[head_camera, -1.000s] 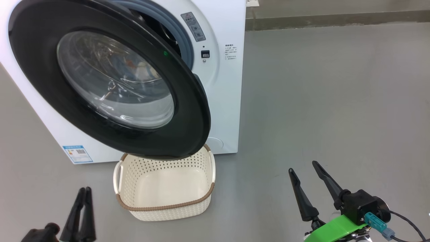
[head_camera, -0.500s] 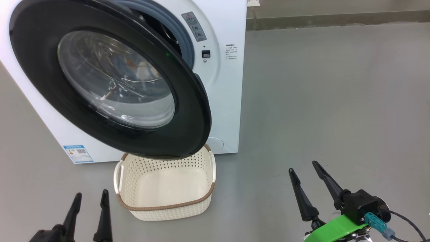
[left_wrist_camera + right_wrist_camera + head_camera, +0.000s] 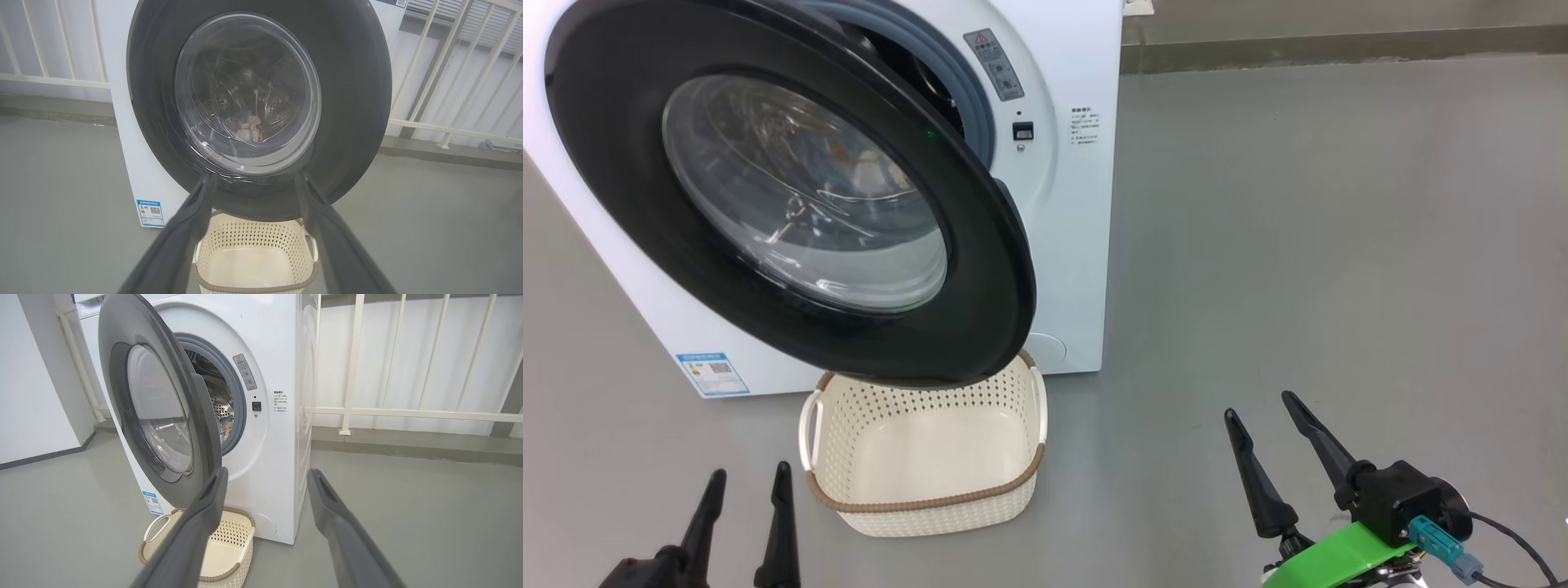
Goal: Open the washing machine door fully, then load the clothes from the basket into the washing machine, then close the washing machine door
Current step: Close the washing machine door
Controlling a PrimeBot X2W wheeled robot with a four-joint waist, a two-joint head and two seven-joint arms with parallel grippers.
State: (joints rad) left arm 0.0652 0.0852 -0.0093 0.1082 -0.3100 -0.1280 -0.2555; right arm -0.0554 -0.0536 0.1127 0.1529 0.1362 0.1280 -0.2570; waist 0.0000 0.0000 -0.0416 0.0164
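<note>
The white washing machine point(image 3: 1062, 212) stands at the upper left. Its washing machine door point(image 3: 980, 269), black-rimmed with a glass bowl, hangs ajar and swings out over the basket point(image 3: 923, 498). In the right wrist view a gap shows between the door point(image 3: 122, 396) and the grey gasket point(image 3: 239, 408). The clothes point(image 3: 241, 122) lie in the drum, seen through the glass. The cream basket point(image 3: 253, 249) has a bare floor. My left gripper point(image 3: 750, 472) is open, low and left of the basket. My right gripper point(image 3: 1258, 404) is open, right of the basket, holding nothing.
Grey floor point(image 3: 1298, 204) spreads to the right of the machine. A white railing point(image 3: 408, 412) runs along the wall behind it. A blue energy label point(image 3: 712, 371) sits at the machine's lower left corner.
My left gripper has gone from shut to open and shifted slightly right. The right gripper, door and basket have not moved.
</note>
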